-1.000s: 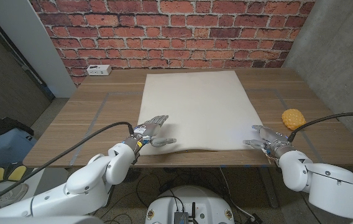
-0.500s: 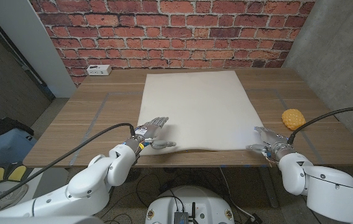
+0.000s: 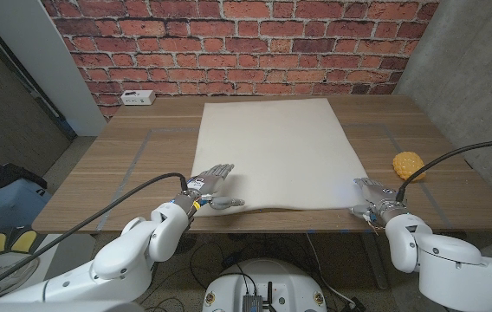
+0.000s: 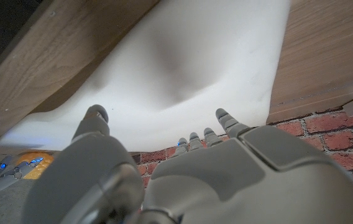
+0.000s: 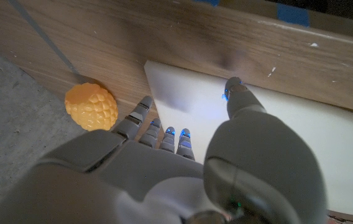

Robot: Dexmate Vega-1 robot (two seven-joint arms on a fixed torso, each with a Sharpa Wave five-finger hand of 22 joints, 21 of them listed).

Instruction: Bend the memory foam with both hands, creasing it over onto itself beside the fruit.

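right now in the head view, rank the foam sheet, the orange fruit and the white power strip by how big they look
1. memory foam sheet, by far the largest.
2. orange fruit.
3. white power strip; it sits farther from the camera.

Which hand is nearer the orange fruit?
The right hand, at the foam sheet's near right corner; the fruit lies just beyond it. The left hand is at the opposite corner.

A large off-white foam sheet [image 3: 272,154] lies unfolded and mostly flat, its near edge slightly rippled and lifted at the corner farthest from the bumpy orange-yellow fruit [image 3: 408,163], which sits just beside the sheet's other near corner, apart from it.
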